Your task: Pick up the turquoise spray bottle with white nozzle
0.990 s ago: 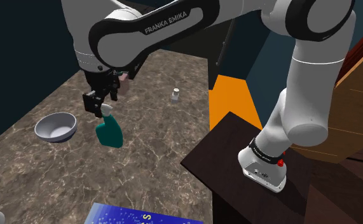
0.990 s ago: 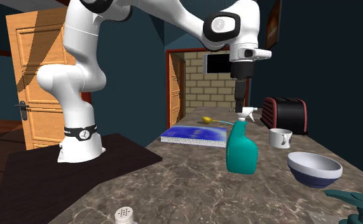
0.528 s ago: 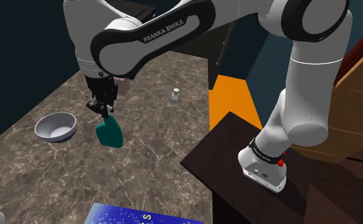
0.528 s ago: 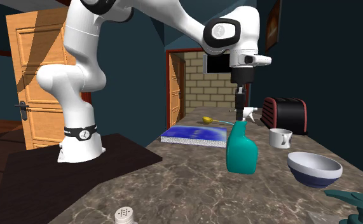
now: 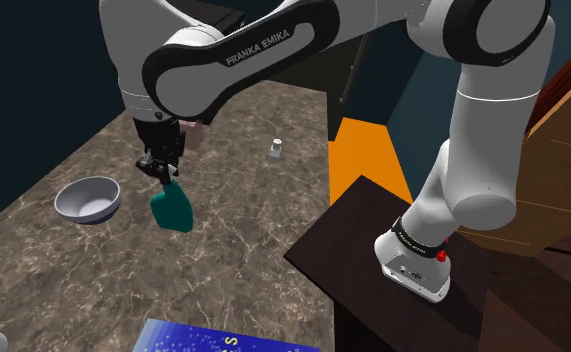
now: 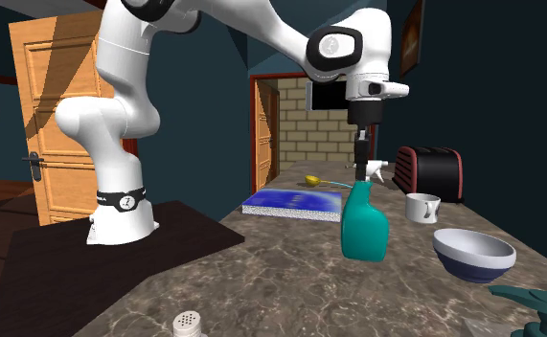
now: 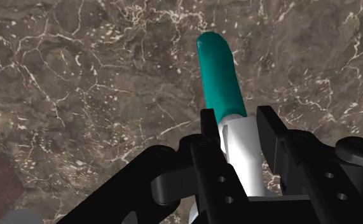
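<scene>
The tool [image 7: 237, 121] pinches only the white nozzle [image 7: 239, 149] of the turquoise spray bottle [image 6: 364, 230], which stands upright mid-worktop [image 5: 243, 250], so its body may swing or slip on lifting; in the shoulder view the bowl [image 5: 88, 198] at nine o'clock and the shaker [image 5: 275, 149] at two o'clock stand well apart, blocking nothing.

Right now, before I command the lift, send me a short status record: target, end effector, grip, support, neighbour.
target: turquoise spray bottle, upright
end effector: on the bottle's white nozzle, from above
grip: shut on the nozzle
support: bottle base on the marbled countertop, not yet lifted
neighbour: bowl, apart from the bottle
</scene>
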Available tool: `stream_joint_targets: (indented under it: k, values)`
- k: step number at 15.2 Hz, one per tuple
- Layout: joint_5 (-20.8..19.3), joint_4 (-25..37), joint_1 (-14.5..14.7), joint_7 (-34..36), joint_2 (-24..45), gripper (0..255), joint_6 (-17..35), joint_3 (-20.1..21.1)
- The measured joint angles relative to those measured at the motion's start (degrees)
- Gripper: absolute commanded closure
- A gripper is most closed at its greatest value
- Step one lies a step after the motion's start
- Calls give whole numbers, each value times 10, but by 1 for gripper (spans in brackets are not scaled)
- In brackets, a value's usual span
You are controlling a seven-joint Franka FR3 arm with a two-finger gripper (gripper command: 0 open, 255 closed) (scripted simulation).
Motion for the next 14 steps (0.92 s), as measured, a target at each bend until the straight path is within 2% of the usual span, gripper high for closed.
stream_joint_targets:
  k: [14]
  values:
    - [15, 59, -3, -10, -32, 255, -89, 6]
